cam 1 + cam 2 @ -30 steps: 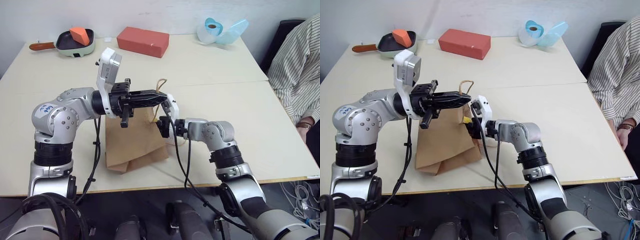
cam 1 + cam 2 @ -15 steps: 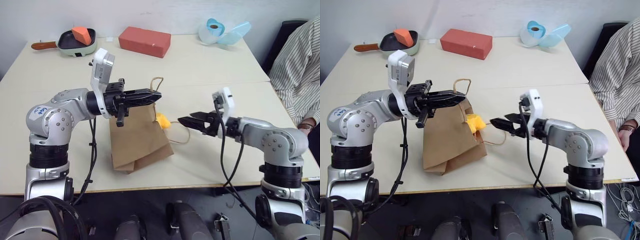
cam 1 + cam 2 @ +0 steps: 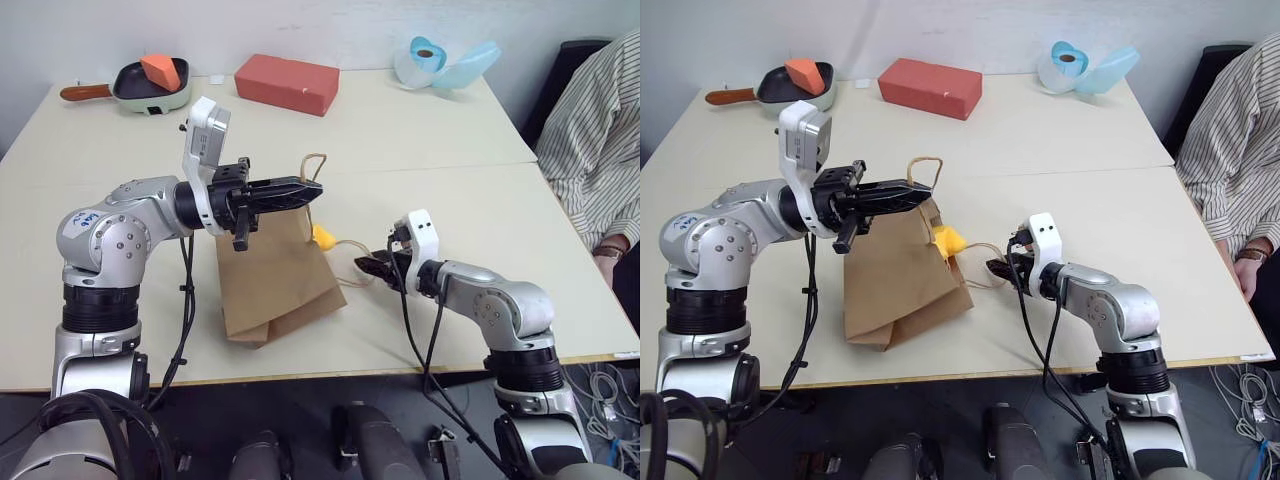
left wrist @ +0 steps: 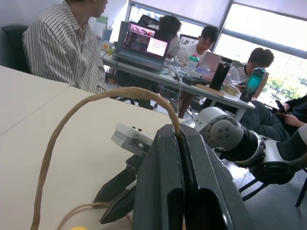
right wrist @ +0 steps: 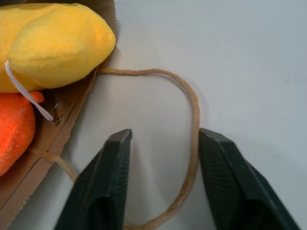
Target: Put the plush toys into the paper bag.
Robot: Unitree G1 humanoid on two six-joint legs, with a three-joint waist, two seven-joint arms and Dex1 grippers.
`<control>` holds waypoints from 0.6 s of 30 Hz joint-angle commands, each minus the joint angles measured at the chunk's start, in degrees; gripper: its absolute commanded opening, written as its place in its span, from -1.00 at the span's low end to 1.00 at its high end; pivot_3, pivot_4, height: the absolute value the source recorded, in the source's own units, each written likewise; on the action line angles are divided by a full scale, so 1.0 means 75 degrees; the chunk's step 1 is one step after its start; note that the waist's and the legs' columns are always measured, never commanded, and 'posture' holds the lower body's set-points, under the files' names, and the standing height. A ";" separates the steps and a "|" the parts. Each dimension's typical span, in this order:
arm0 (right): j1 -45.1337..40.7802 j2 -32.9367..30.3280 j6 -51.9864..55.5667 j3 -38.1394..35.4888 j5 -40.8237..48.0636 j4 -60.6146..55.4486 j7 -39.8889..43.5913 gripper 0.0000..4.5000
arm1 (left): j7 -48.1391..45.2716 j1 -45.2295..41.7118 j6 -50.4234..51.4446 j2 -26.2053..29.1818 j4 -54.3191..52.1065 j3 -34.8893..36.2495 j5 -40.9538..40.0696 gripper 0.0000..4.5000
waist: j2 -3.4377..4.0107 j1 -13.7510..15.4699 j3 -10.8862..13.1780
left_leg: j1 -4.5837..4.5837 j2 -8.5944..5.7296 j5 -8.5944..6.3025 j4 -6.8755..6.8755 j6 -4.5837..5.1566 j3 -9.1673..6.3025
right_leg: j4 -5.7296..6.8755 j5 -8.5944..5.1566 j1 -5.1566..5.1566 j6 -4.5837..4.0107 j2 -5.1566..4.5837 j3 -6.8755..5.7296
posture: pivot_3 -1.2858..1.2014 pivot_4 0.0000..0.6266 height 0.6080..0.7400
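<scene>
At the brown kraft paper bag (image 3: 902, 275) mouth, the yellow rounded plush toy (image 5: 48, 40) and orange plush toy (image 5: 14, 132) are sitting barely inside. Left gripper (image 3: 300, 190) is pinching its twine handle (image 4: 86, 120); right gripper (image 5: 160, 184), empty, is straddling the other loop, jaws apart. Pushing deeper probably remains.

Head stereo overhead; wrist cameras close along jaws

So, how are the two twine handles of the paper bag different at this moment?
The upper handle is lifted off the table, pinched in the shut left gripper; it arches upright. The lower handle lies flat on the table as a loop, and the right gripper, its fingers apart, is set around it without clamping it. Both are thin brown twine loops on the same paper bag.
</scene>
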 commanded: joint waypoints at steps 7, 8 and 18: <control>-0.0683 -0.0318 0.1262 -0.2023 0.1846 -0.1036 0.0222 -0.99 | 0.0015 -0.0064 -0.0196 0.0013 -0.0238 0.0190 -0.0052 -1.00 | 0.0002 0.0019 0.0001 | -0.0003 -0.0002 0.0000 0.0000 0.0001 -0.0002 | -0.0001 0.0000 0.0000 0.0000 -0.0001 0.0000 | 0.03 -0.52 1.00; -0.0920 -0.0393 0.1496 -0.2433 0.2178 -0.1023 0.0164 -0.99 | 0.0046 -0.0087 -0.0217 -0.0010 -0.0205 0.0232 -0.0066 -1.00 | 0.0003 0.0021 0.0002 | -0.0003 -0.0003 0.0000 0.0001 0.0001 -0.0002 | -0.0001 0.0000 -0.0001 0.0000 -0.0002 0.0000 | 0.03 -0.52 1.00; -0.2532 -0.1638 0.3050 -0.4195 0.5085 -0.1250 -0.0304 -0.99 | 0.0648 -0.0647 -0.0776 -0.0582 0.0469 0.0522 0.0124 -1.00 | 0.0004 0.0141 0.0002 | -0.0006 -0.0003 0.0000 -0.0006 0.0002 -0.0005 | -0.0011 0.0000 0.0001 0.0000 -0.0002 -0.0003 | 0.03 -0.52 1.00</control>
